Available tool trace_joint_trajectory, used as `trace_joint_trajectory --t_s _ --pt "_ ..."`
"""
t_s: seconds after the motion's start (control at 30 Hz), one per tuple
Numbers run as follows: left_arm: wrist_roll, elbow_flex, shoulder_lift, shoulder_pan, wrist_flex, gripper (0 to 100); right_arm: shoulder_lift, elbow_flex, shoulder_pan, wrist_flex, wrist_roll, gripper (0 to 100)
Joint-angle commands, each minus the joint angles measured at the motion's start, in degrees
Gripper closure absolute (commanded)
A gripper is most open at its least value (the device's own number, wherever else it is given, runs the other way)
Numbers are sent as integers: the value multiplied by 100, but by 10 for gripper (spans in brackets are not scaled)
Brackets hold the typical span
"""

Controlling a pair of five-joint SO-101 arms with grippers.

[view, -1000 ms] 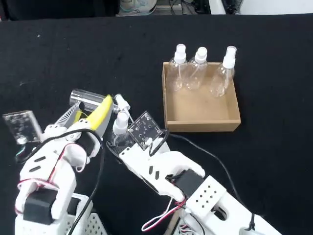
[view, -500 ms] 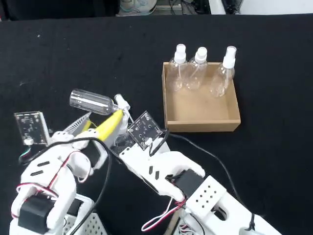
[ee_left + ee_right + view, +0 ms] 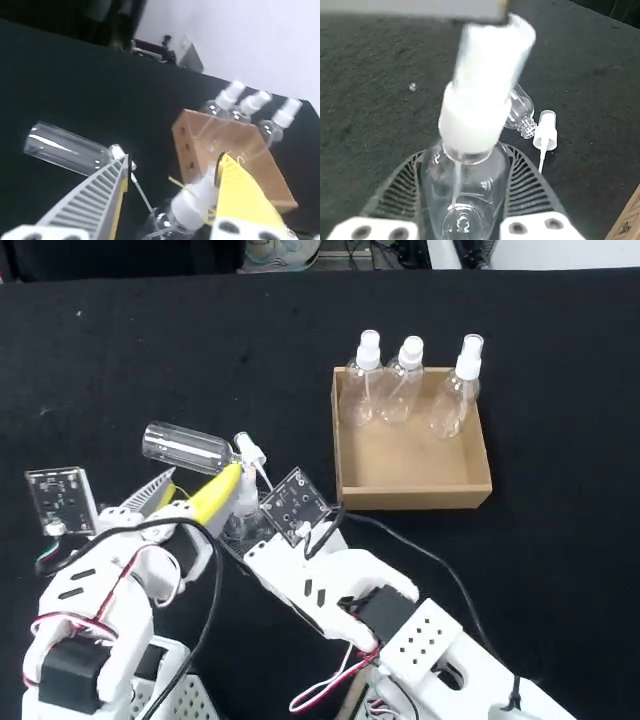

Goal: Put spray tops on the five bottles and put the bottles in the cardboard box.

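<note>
Held bottle (image 3: 462,200): upright near cardboard box (image 3: 410,492), my right jaws clamped on body. Spray top (image 3: 482,85): sat on neck, looked tilted; my left jaws part open, beside it. Risk: off-centre squeeze might cock top or twist bottle loose, toppling onto lying bottle (image 3: 185,447).

**High view:** the upright bottle (image 3: 237,525) is mostly hidden behind the yellow finger (image 3: 213,492) of the left gripper (image 3: 200,473) and the right arm's camera board (image 3: 293,504).

**Right wrist view:** its spray top (image 3: 485,85) is blurred. The crown is covered by a grey bar (image 3: 420,7), unidentifiable and cut off by the edge. The bottle's base is also cut off.

**Left wrist view:** the grey finger (image 3: 100,190) partly covers the lying bottle's (image 3: 65,149) mouth, and the yellow finger hides a corner of the cardboard box (image 3: 187,142).
</note>
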Motion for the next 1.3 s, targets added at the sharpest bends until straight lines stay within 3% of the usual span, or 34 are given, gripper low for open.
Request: trace_joint_trajectory --t_s 0.0,0.47,0.6,0.73,0.8,0.93,1.07,1.27 --pt "-62 -4 26 -374 220 726 -119 -40 -70 -141 -35 987" --pt "-62 -1147 26 -523 738 729 -127 -40 -70 -141 -35 987" --pt "-114 -1349 26 -1701 695 727 -171 -365 70 387 -35 987" --pt "-1275 -673 53 -3389 422 728 -136 -1332 695 1486 -35 987" --pt "-1574 145 26 -3556 -264 729 -119 -1789 1248 1811 -35 987" --pt "-1134 1534 18 -3468 -1257 729 -119 -2369 2312 1829 -35 987" --pt "-712 2316 18 -3257 -1811 729 -110 -2193 3042 1002 -35 987" --pt "-668 2923 18 -3257 -2215 729 -110 -769 3745 -1345 -35 987"
